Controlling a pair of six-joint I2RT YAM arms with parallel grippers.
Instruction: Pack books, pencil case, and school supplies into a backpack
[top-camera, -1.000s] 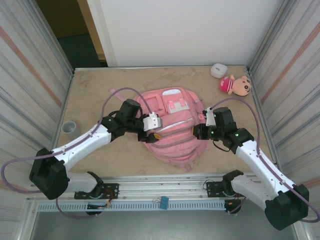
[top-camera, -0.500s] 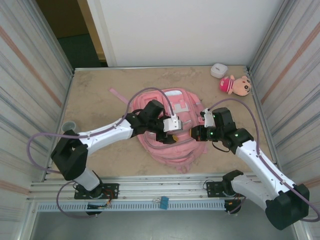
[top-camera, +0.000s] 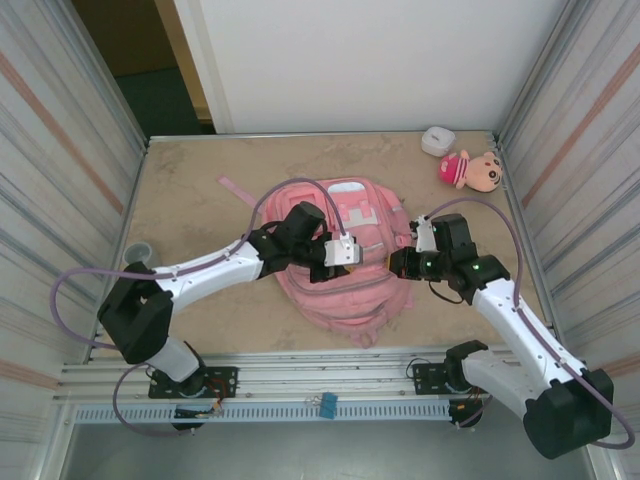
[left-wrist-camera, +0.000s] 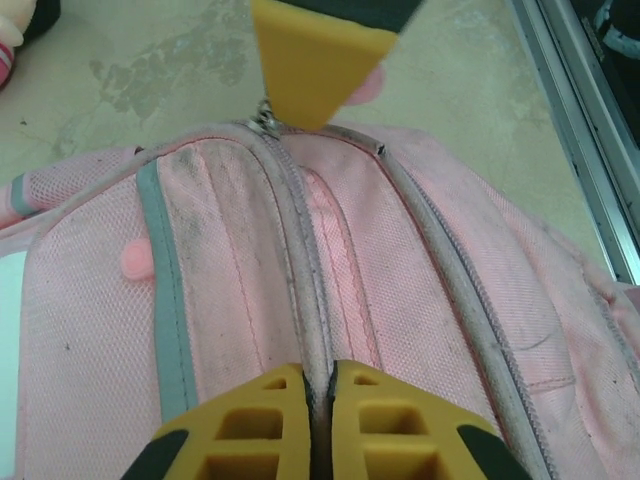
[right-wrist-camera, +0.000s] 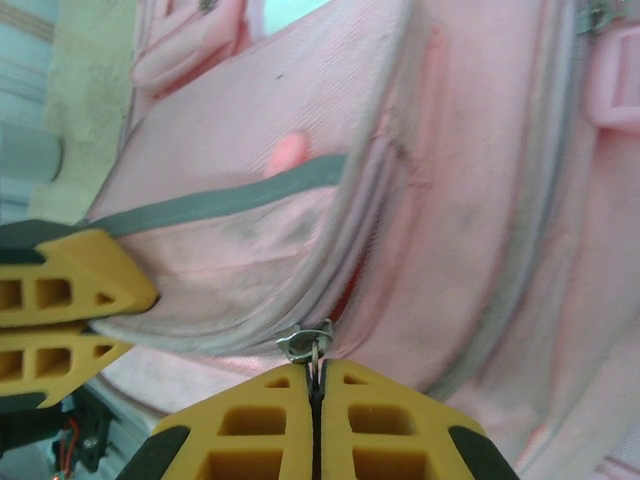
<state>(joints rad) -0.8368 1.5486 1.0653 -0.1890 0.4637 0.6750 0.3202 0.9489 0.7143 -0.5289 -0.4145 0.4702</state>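
Observation:
The pink backpack (top-camera: 350, 292) lies flat in the middle of the table. My left gripper (top-camera: 350, 250) reaches over its front from the left. In the left wrist view the left gripper (left-wrist-camera: 318, 372) is shut on the grey zipper seam (left-wrist-camera: 300, 280) of the backpack (left-wrist-camera: 420, 290). My right gripper (top-camera: 400, 263) is at the bag's right side. In the right wrist view the right gripper (right-wrist-camera: 316, 372) is shut on the metal zipper pull (right-wrist-camera: 308, 342), and the left gripper's yellow fingers (right-wrist-camera: 75, 285) pinch the fabric close by. Books, pencil case and school supplies are out of view.
A plush doll (top-camera: 472, 170) and a small white case (top-camera: 437, 141) sit at the back right corner. A grey cup (top-camera: 137, 254) stands by the left wall. A pink strap (top-camera: 237, 190) trails to the back left. Corrugated walls flank the table.
My left arm has swung right across the backpack and its gripper has closed on the zipper seam. The right gripper has kept its grip on the pull, barely moving.

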